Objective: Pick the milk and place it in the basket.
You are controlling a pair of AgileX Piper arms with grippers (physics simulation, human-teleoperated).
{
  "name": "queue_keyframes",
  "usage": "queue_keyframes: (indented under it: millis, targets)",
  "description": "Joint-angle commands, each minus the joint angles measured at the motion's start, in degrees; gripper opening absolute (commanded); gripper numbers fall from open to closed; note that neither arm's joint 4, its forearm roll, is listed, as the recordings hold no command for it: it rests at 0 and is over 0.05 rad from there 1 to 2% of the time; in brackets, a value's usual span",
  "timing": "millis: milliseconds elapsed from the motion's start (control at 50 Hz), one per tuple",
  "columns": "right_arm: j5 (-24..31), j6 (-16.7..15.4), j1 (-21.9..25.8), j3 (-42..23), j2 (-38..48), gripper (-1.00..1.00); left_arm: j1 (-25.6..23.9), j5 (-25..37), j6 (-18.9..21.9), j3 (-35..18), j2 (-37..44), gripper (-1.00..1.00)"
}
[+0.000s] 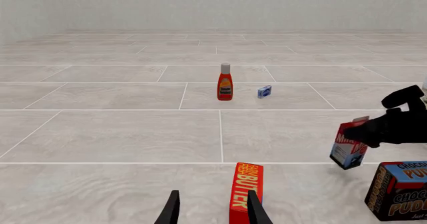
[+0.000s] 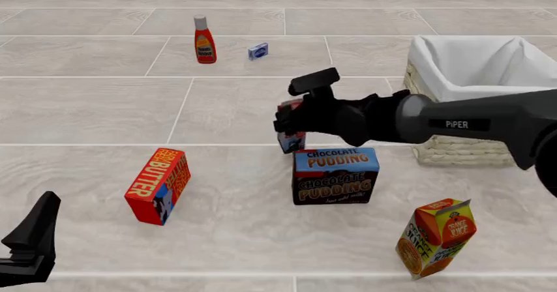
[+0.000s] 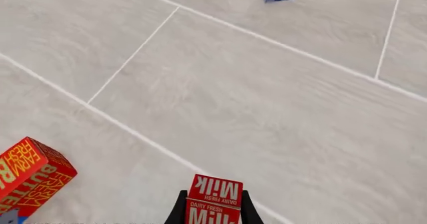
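- The milk (image 2: 291,137) could slip out and fall, because the right gripper (image 2: 289,124) seems to pinch only its top part, and the carton hangs a bit tilted.
- It could also bump the chocolate pudding box (image 2: 335,175), which stands just beside and under it, if the arm swings low toward the basket (image 2: 452,150).
- The basket's tall rim could catch the carton if the arm does not lift high enough first, I think.
- The right wrist view shows the milk right between the two black fingers (image 3: 179,210), one on each side, pressed against it. So that gripper is closed tight on the carton.
- The milk looks lifted off the floor, near the middle, and apart from the basket on the right.
- The left gripper (image 1: 212,209) is spread apart and holds nothing. It hangs low, just by the butter box (image 1: 245,191).
- A ketchup bottle (image 2: 205,40) and an orange juice carton (image 2: 437,237) stand well away.
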Motion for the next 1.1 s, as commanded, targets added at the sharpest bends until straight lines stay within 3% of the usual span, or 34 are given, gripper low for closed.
queue_keyframes:
  millis: [20,320,560,780,900,980,1100]
  targets:
    - [-3.39,-0.02,-0.74,3.65,-7.55,-1.0,0.0,0.0,-0.01,0.0,0.0,1.0]
    - [-5.98,-0.12,-2.5,8.67,-16.87,-1.0,0.0,-0.01,0.02,0.0,0.0,1.0]
    - [-4.9,0.05,-5.73,10.81,-24.74,-1.0,0.0,0.0,0.0,0.0,0.0,1.0]
    - [2.29,-1.38,-7.96,5.97,-29.47,-1.0,0.0,-0.01,0.01,0.0,0.0,1.0]
    - [8.4,0.95,-6.63,0.98,-29.35,-1.0,0.01,0.0,0.0,0.0,0.0,1.0]
    - [11.42,-1.43,-8.96,-2.32,-28.64,-1.0,-0.01,0.01,0.0,0.0,0.0,1.0]
    - [15.51,-2.52,-11.65,-7.29,-26.76,-1.0,0.0,-0.01,0.0,0.0,0.0,1.0]
